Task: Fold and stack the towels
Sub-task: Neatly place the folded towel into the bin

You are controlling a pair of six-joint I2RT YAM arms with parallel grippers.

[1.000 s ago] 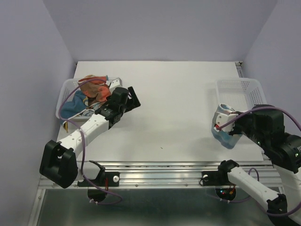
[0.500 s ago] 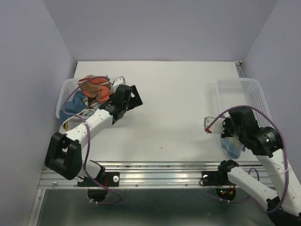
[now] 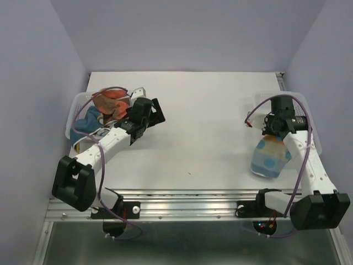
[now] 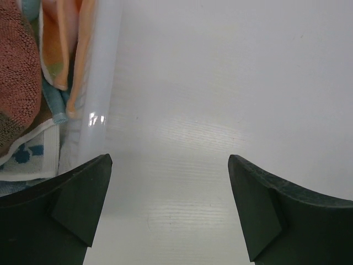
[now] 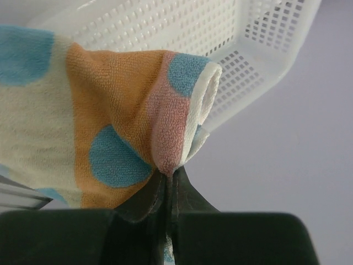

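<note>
At the left, the pile of towels (image 3: 107, 105) sits heaped in the left basket (image 4: 105, 72). Our left end effector (image 4: 169, 165) hovers just beside the basket's right wall, over bare tabletop (image 3: 204, 110). Its fingers are spread wide and hold nothing, and the pile lies to its left. Well apart on the right, our right end effector (image 5: 168, 178) is pinched tight on a corner of the spotted towel (image 5: 110, 110), over the right basket (image 5: 265, 49). The towel hangs below the grip, its long axis running toward the near edge in the overhead view. Its lower end may touch the tabletop; we cannot tell. We judge that laying it flat comes next, with the right arm nearer.
</note>
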